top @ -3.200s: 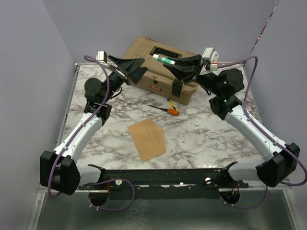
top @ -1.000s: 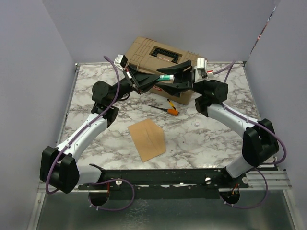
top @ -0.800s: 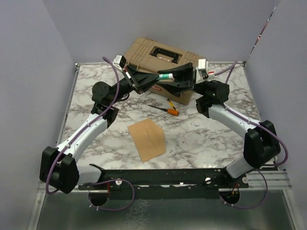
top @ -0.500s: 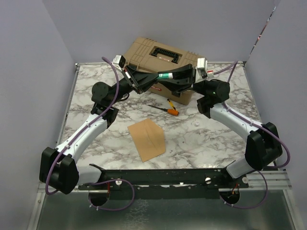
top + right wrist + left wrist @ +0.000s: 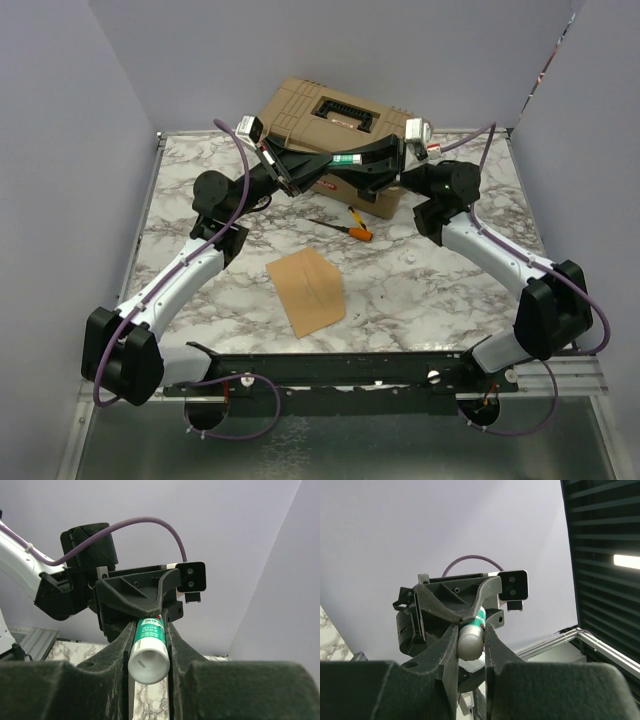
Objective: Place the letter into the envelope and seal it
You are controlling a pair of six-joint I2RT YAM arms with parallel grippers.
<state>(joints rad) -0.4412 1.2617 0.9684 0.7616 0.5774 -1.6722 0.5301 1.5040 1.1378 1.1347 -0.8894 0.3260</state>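
Note:
A green and white glue stick [image 5: 346,158] hangs in the air in front of the toolbox, held at both ends. My left gripper [image 5: 328,162] is shut on its grey rounded end [image 5: 471,641]. My right gripper [image 5: 358,160] is shut on its white flat end [image 5: 148,656]. In each wrist view the other gripper faces the camera, tip to tip. The envelope [image 5: 306,290], brown kraft paper with a pointed flap, lies flat on the marble table near the front middle, well below both grippers. The letter is out of view.
A tan toolbox [image 5: 335,112] stands at the back middle of the table. In front of it lies an orange-handled screwdriver [image 5: 351,228]. Purple walls close in the left, back and right sides. A black rail [image 5: 340,368] runs along the near edge.
The grippers, apart three seconds ago, have met at the glue stick. In the last second the right jaws narrowed onto it and the right arm's elbow swung outward. The envelope has not moved.

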